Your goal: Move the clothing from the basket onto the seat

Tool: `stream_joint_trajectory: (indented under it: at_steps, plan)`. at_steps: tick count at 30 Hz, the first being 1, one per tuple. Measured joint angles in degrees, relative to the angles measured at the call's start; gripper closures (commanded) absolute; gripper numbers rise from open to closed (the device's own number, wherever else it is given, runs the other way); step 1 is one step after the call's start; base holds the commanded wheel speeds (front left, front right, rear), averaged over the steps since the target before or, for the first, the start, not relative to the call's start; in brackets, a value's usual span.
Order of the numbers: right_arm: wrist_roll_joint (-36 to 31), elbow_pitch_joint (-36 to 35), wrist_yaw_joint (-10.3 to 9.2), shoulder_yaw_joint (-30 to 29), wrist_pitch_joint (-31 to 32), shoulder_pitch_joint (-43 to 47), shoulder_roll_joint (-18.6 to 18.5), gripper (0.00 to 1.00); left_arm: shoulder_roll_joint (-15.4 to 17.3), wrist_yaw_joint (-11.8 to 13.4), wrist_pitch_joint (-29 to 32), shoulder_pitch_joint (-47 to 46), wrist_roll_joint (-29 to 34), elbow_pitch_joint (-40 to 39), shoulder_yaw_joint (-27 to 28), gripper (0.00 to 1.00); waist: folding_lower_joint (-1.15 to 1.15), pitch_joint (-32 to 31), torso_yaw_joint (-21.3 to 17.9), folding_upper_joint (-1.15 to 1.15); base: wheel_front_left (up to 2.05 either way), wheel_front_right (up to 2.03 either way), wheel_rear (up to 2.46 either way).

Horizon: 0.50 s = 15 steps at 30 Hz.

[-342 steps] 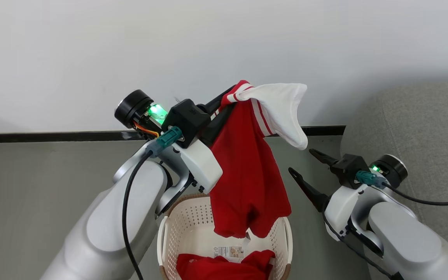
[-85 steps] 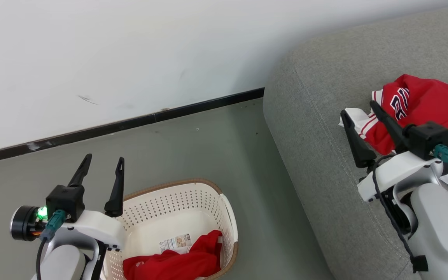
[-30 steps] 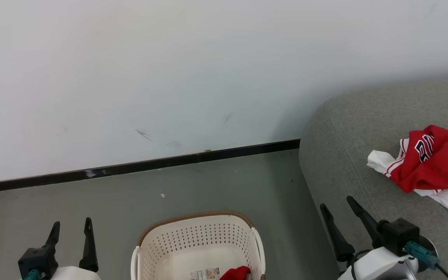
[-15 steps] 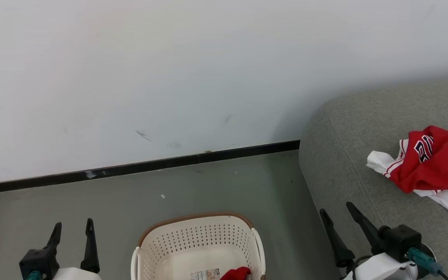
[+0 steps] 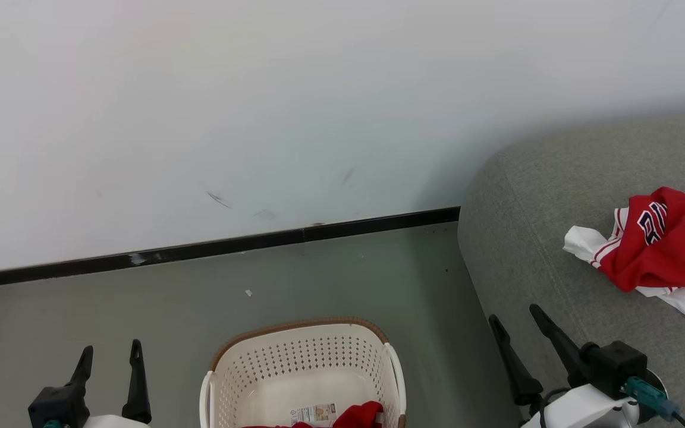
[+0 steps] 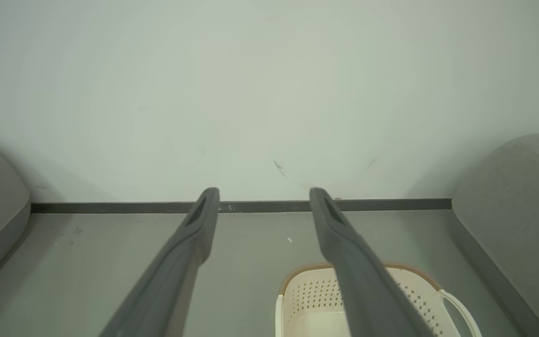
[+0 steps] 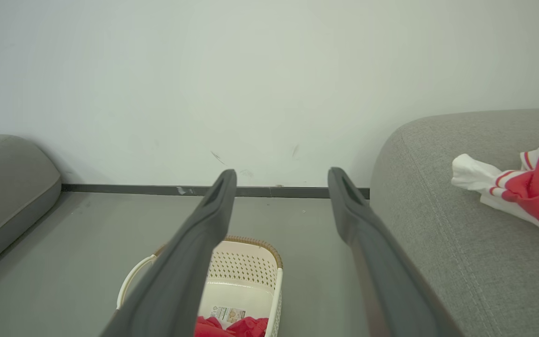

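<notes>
L pincer, R pincer open; clothing on seat, prob. in basket.

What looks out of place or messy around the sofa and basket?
Nothing spilled or broken. The red garment lies crumpled on the sofa; the wall has small dark scuffs, and a pale speck lies on the floor.

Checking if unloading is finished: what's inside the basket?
Red clothing and a paper label lie in the basket. What is beneath the clothing is hidden; the near part is off-frame.
</notes>
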Motion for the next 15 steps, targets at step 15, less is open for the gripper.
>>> stream_joint_trajectory:
  at_steps: [15]
  plan:
    - [0.69,-1.75,0.00,-1.11,0.00,-0.34,0.01,0.00,2.91,-0.88,1.16,-0.09,2.81,0.07,-1.88,0.00,0.00,2.37,0.07,0.00,0.00,0.00,0.00]
